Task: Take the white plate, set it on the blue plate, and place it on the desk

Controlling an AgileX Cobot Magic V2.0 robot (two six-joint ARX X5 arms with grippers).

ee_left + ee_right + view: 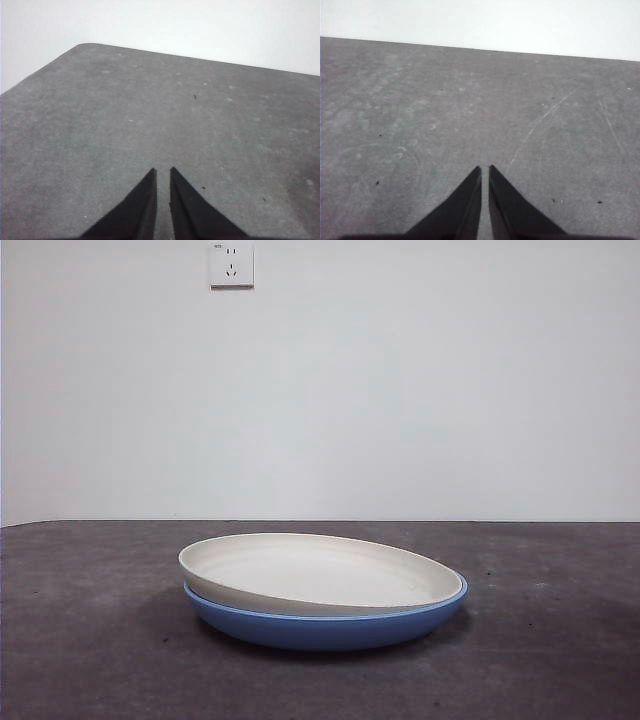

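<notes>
In the front view the white plate rests inside the blue plate, tilted slightly with its left rim raised above the blue rim. Both sit on the dark grey desk near the middle. Neither arm appears in the front view. The left gripper hovers over bare desk with its jaws shut and nothing between them. The right gripper is likewise shut and empty above bare desk. Neither wrist view shows a plate.
A white wall with a power socket stands behind the desk. The desk's far edge and a rounded corner show in the left wrist view. Faint scratches mark the surface under the right gripper.
</notes>
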